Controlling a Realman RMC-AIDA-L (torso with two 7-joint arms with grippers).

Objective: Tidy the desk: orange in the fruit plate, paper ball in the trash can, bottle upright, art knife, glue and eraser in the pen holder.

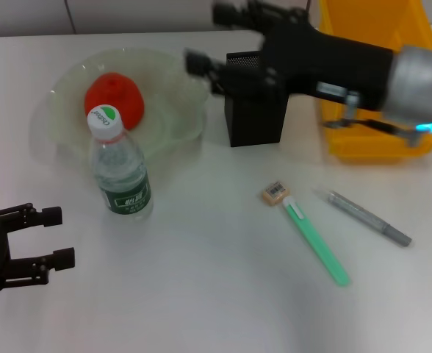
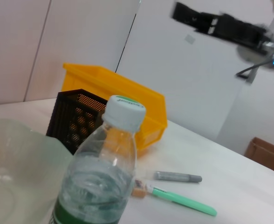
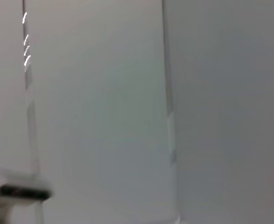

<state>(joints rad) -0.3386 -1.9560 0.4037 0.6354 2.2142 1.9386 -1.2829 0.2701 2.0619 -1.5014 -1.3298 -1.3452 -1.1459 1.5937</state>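
Two grippers show in the head view. The left gripper (image 1: 51,237) hangs low near the worktop's left front corner, its black fingers (image 1: 51,215) apart with nothing between them; its arm is cut off by the frame edge. The right gripper (image 1: 205,40) reaches across from the right, raised above the far middle of the worktop, fingers spread and holding nothing. Its black forearm hides part of the square black metal-mesh pen holder (image 1: 256,121) and the middle of the big bright yellow plastic trash can (image 1: 374,143), which stands at the far right edge with its far side cut off.

Toward the far left sits the large pale green glass fruit plate with a ruffled rim (image 1: 179,121), and the red-orange wrinkly orange (image 1: 117,94) lies in it. The small clear plastic bottle with a dark green label (image 1: 120,176) stands upright just in front of the plate, its white-and-green cap overlapping the orange's lower edge from this angle.

Right of centre, toward the front, the tiny tan eraser with a barcode label (image 1: 275,192) touches the end of a mint-green art knife (image 1: 315,243). A grey glue pen (image 1: 370,218) lies near them, apart. No paper ball is visible; the bin's inside is mostly hidden.

From the right wrist, only a blurred pale wall and a grey-and-black object at the lower left can be made out.
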